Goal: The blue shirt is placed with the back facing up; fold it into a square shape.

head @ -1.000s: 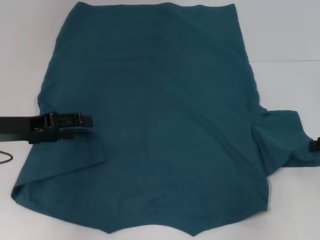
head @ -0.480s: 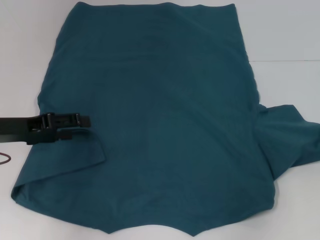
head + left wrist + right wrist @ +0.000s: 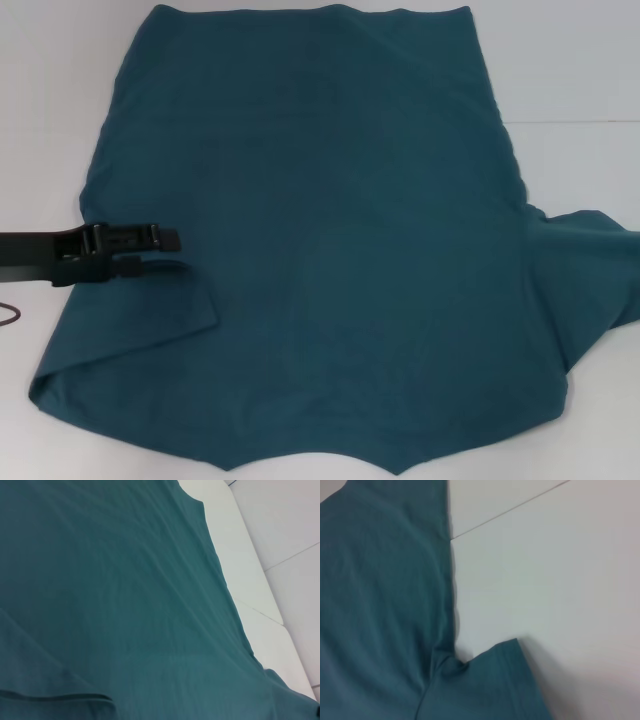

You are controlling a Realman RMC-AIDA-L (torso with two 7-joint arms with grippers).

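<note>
The blue shirt has its left sleeve folded in, the right sleeve still out; the left pincer is open and grips no cloth.

So the head cam sits up high and looks forward and down, taking in nearly the whole blue shirt spread on the white table, with the left gripper reaching in over the shirt's left edge. The left wrist cam is way closer, skimming low across the cloth toward the shirt's far edge and a strip of table beyond it. The right wrist cam hangs above the shirt's right side, looking down at the sleeve and bare table next to it. That sleeve and armpit area also shows in the head view, at the shirt's right.
</note>
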